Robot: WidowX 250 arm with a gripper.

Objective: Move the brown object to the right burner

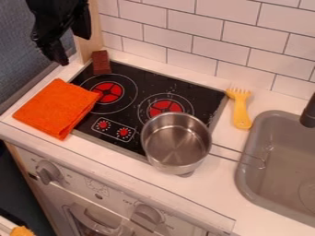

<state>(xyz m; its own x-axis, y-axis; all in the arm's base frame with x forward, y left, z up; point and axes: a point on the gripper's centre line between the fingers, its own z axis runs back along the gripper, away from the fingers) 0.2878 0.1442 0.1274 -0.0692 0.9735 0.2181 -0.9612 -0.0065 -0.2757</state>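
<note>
I read this as a toy kitchen. Printed-looking stove (pixel 148 83), grey sink (pixel 271 166), white tiles (pixel 209 37), oven knobs (pixel 49 173) below.

No words or numbers can be read for sure. Tiny marks, too small to read, sit by the knobs (pixel 49 172) on the oven (pixel 113 203) and around the red dials (pixel 124 132).

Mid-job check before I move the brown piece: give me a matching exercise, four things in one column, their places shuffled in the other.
1. Brown rectangular block
2. Folded orange cloth
3. Silver metal pot
4. Yellow plastic fork

A. Handle reaching over the grey sink
B. Behind the left burner
C. Tines toward the white tiled wall
D. Across the black stovetop's left edge

Pairs: 1-B, 2-D, 3-A, 4-C
</note>
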